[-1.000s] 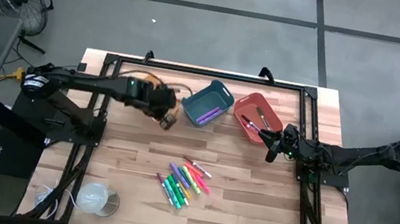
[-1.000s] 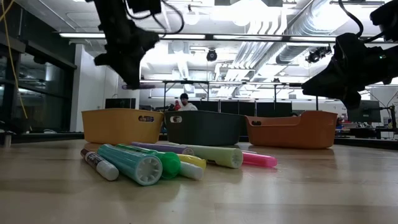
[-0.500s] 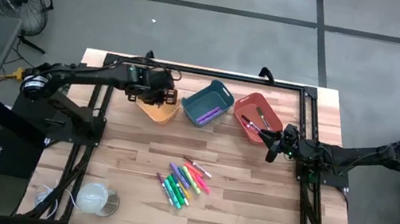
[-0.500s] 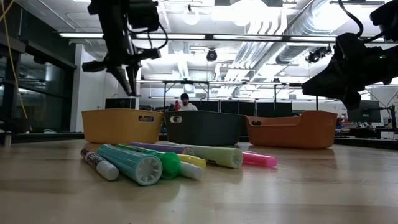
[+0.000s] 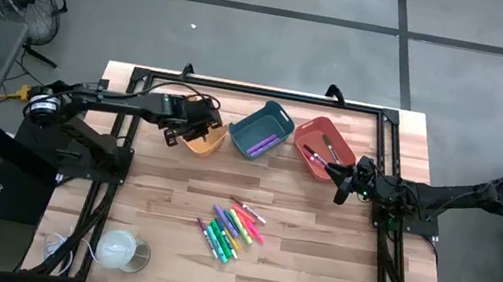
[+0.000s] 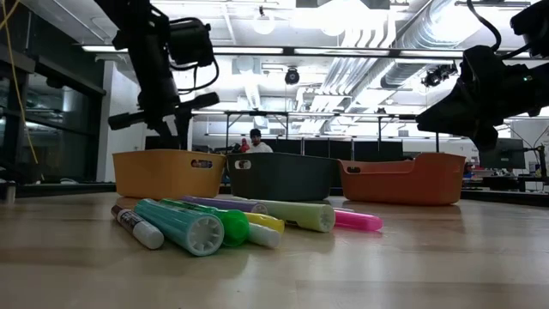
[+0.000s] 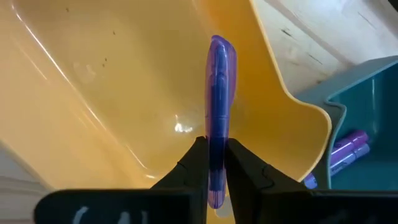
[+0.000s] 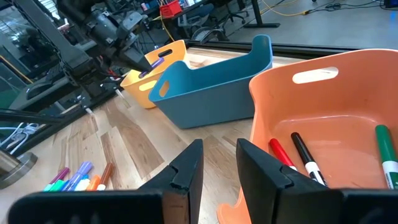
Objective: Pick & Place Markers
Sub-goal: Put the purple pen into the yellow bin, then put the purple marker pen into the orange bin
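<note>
A purple marker [image 7: 219, 93] is in my left gripper [image 5: 194, 130], which is shut on it above the yellow bin [image 5: 206, 142]. The right wrist view shows the same marker [image 8: 153, 65] over that bin [image 8: 155, 84]. Several bright markers [image 5: 233, 227] lie loose in a heap on the middle of the table. More markers lie in the blue bin [image 5: 261, 132] and the red bin [image 5: 316, 146]. My right gripper [image 8: 217, 162] hangs open beside the red bin's near right corner, with nothing between its fingers. My left gripper pinches the purple marker's barrel [image 7: 217, 134] between its two fingers [image 7: 194, 165]. The marker lies across the fingers and sticks out on both sides. The fingers slant down from above into the yellow bin's opening. The marker is clear of the bin's floor.
The three bins stand in a row at the table's far side. A white round cup-like thing [image 5: 120, 249] sits near the front left corner. Bare wood lies between the bins and the heap. A person [image 6: 255, 142] shows in the room behind.
My left gripper has gone down toward the yellow bin with the purple marker, shifting a little, and its wrist has rolled about a quarter turn. It stays shut on the marker.
</note>
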